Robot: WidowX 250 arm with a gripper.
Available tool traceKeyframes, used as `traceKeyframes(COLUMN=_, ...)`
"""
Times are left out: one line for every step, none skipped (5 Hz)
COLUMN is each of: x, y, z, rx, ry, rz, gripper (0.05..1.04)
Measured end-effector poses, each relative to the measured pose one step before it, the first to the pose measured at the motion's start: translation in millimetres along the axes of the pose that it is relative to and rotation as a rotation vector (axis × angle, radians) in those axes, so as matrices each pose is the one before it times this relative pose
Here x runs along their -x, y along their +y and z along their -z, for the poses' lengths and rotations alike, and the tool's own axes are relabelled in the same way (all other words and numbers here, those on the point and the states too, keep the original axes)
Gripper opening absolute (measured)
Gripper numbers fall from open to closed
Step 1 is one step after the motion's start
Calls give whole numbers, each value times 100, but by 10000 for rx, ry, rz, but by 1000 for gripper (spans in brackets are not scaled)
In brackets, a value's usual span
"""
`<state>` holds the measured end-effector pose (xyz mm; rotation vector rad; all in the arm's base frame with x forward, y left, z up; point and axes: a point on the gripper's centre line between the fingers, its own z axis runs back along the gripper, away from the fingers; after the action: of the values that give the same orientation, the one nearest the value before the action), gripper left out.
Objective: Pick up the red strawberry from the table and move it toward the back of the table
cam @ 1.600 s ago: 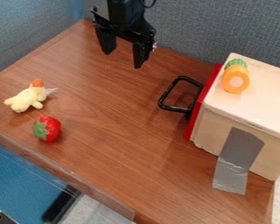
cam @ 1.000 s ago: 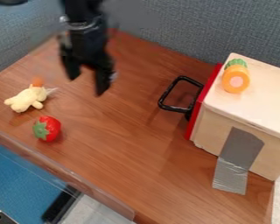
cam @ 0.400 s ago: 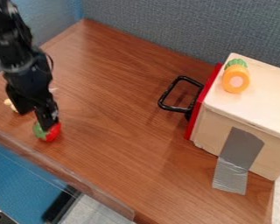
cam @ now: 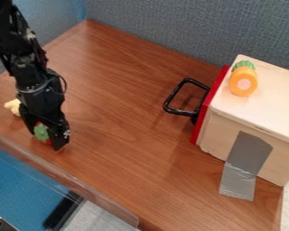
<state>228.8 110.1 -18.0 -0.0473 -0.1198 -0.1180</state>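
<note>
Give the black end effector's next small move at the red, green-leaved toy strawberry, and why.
Probably a gentle squeeze before any lift: the end effector is around the strawberry, low over the brown wooden table, and its grip can't be confirmed.

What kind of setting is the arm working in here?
Probably a robot test station with play props: a wood-look table against grey fabric partitions, toy strawberry at the gripper, and wooden box with duct tape.

Gray fabric partition walls (cam: pixel 189 31) stand behind a brown wood-grain table (cam: pixel 135 149), above light gray flooring (cam: pixel 26 180).
</note>
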Motion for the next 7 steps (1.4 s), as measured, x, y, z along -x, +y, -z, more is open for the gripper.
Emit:
traceKeyframes(x=-141, y=-162, z=11, rx=-38, ry=37, rz=60, gripper=786)
traceKeyframes(x=-302, y=-195, z=-124, rx=-70, ry=122, rz=86, gripper=786)
traceKeyframes(x=-2725, y=637, z=-2113, rx=-299, ry=-412, rz=-143, gripper=786)
traceKeyframes(x=-4215, y=1579, z=-2055, rx=-211, ry=-704, rz=-392, gripper=786)
traceKeyframes(x=-3510, y=1951, z=795, rx=-77, ry=-123, rz=-440, gripper=786)
traceKeyframes(x=-2905, y=2316, z=1616, rx=-410, ry=124, rz=-362, gripper=786)
traceKeyframes(x=-1323, y=1180, z=1059, rx=-207, ry=29, rz=-135, gripper=786)
